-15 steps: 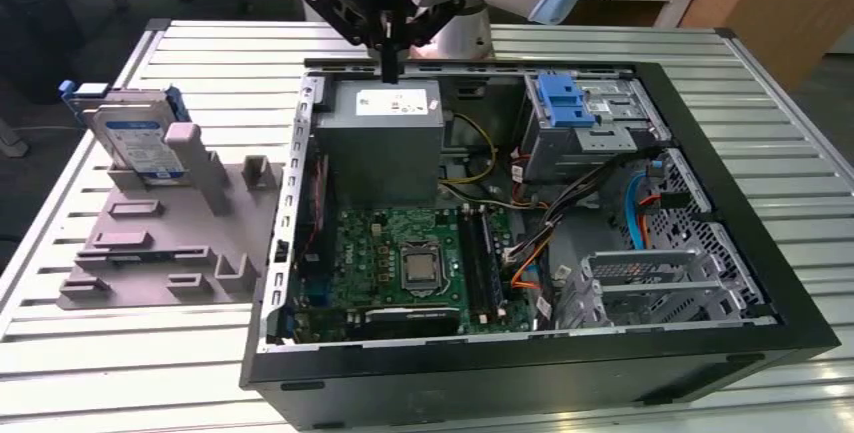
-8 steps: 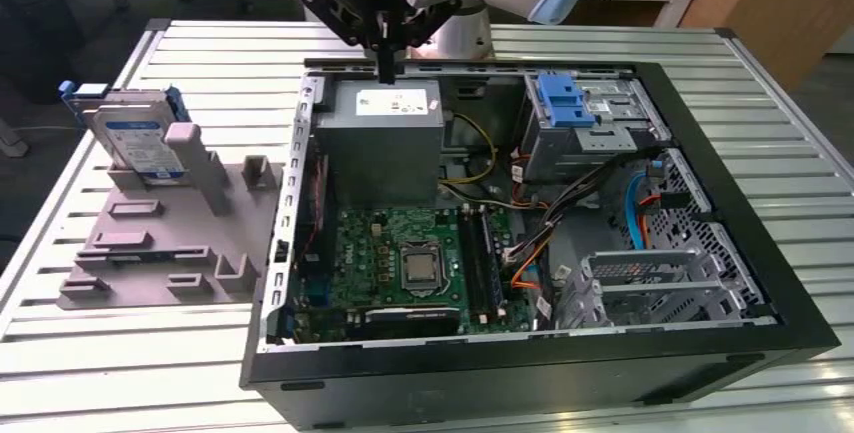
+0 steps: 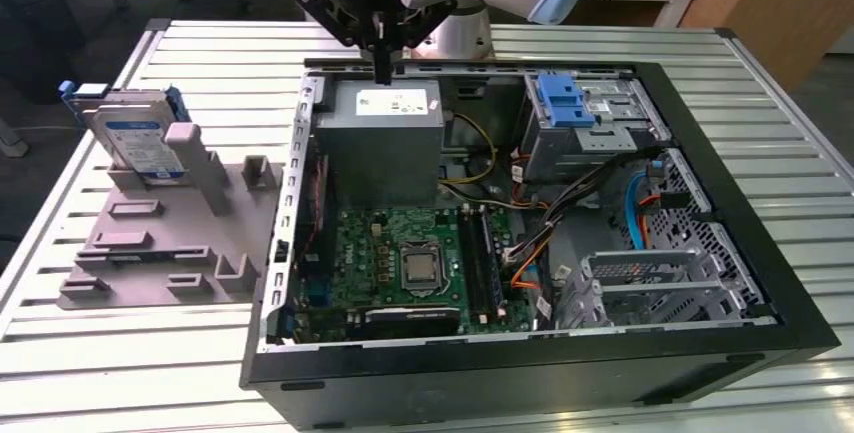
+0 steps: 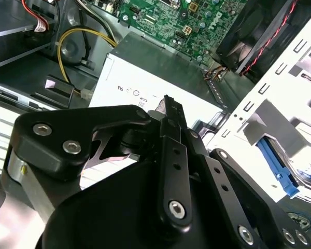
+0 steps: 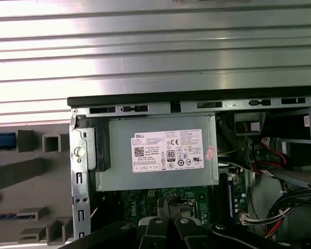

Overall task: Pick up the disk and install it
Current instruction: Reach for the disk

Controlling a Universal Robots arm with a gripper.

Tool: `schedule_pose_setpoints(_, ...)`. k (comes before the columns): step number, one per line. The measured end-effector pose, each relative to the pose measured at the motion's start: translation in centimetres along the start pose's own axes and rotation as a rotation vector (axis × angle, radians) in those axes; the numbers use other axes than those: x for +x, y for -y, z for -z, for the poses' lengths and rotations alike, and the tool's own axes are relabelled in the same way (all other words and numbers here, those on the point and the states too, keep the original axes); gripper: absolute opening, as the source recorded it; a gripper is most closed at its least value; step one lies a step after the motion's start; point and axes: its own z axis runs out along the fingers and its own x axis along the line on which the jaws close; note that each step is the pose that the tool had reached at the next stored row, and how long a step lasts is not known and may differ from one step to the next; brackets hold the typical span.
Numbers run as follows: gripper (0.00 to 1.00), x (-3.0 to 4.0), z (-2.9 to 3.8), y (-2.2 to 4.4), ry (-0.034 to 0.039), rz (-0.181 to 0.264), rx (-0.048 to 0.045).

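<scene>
My tool [image 3: 384, 75] pressed together, empty, over power supply [image 3: 384, 138] in PC case [image 3: 787, 253]. Disk [image 3: 138, 143] upright in grey fixture [image 3: 160, 243] on tabletop [image 3: 200, 43], well apart. Risk: closed tool at disk knocks it over.

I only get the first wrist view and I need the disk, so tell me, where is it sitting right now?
Observer: The disk stands upright in the grey holder, outside the computer case, on the exterior view's left.
Operator: And is the hand carrying anything?
Observer: No. In the second wrist view the hand is shut and empty, above the grey power supply box.
</scene>
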Motion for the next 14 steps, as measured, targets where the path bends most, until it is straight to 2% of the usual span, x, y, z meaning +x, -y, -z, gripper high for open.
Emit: schedule_pose_setpoints(14, 0.11, 0.63, -0.14, 0.05, -0.0071, 0.0, 0.0006)
